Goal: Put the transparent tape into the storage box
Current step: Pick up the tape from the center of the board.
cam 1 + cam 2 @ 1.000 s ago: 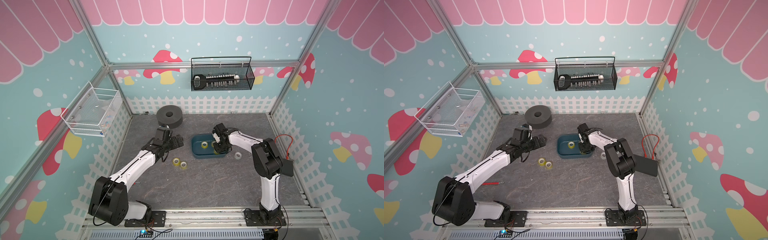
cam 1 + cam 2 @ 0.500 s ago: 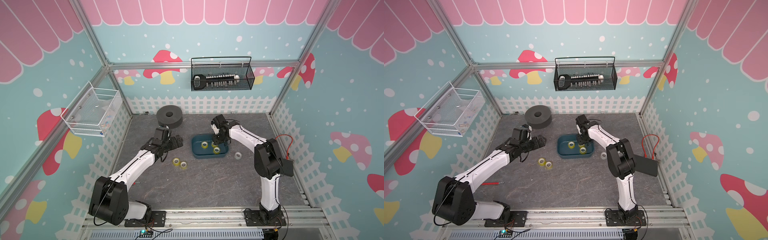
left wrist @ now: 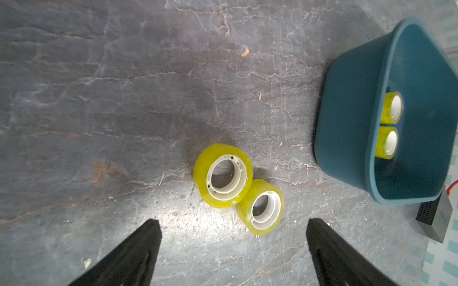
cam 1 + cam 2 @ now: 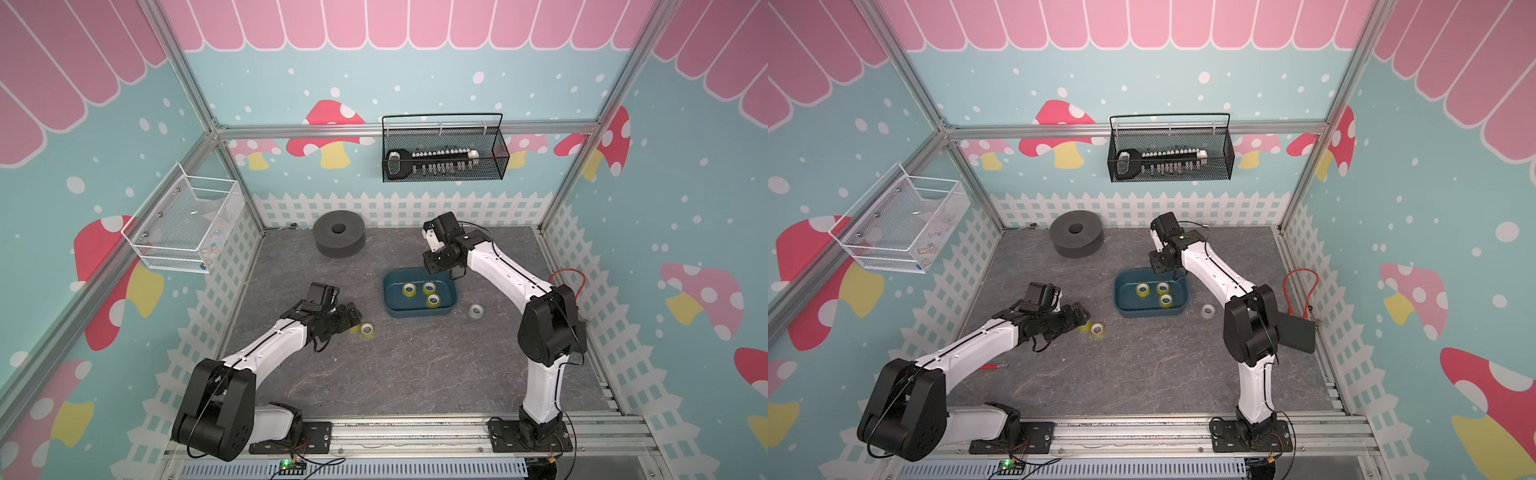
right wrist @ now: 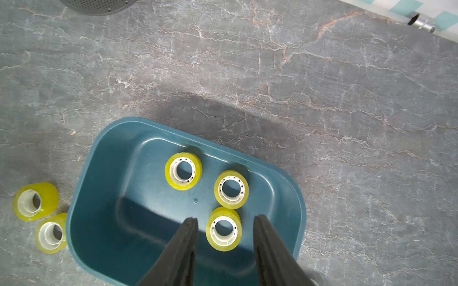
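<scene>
Three yellow tapes (image 5: 183, 170) lie in the box (image 5: 104, 188), mid-frame. The right gripper (image 5: 224, 250) hangs above, fingers apart, holding nothing. The left gripper (image 3: 233, 250) is wide open and empty; in a top view its arm half hides one floor tape (image 4: 356, 329).

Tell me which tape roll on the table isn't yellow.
The pale grey-clear roll lying alone just outside the storage box, on the right arm's side. The two rolls by the left gripper are yellow-tinted.
</scene>
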Tool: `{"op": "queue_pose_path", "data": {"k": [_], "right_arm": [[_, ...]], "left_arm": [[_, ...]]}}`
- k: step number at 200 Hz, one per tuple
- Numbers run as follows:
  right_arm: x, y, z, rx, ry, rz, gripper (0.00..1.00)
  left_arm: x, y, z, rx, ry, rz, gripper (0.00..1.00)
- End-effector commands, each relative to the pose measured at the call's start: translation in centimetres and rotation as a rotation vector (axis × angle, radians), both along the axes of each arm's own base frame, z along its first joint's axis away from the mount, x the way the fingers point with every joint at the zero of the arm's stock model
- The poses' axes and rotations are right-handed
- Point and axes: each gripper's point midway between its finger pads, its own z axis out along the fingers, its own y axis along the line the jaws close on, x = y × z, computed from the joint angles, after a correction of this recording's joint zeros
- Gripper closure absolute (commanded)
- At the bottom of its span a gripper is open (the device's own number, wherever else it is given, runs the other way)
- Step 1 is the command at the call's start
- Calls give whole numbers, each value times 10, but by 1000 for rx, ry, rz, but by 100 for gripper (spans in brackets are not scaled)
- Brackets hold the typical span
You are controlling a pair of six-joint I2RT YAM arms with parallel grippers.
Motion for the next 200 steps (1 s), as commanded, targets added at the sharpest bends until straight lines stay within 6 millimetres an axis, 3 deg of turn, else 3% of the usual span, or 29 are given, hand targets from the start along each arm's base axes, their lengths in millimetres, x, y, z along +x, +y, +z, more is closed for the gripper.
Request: {"op": "queue_pose_path", "data": {"k": [1, 18, 47, 143, 200], "right_arm": [[-6, 7, 7, 21, -4, 14, 59], [-7, 7, 7, 24, -7, 15, 60], [-10, 4, 4, 20, -5, 8, 60], [-11, 2, -5, 14, 2, 0, 60], [-12, -1, -8, 5, 2, -12, 60]], "left_arm": [[0, 6, -5, 6, 18, 37, 9], [3, 11, -11, 24, 32, 46, 18], [9, 17, -16, 59, 41, 64, 44], [26, 19, -30, 116, 61, 35, 46], [24, 16, -38, 117, 87, 8, 59]]}}
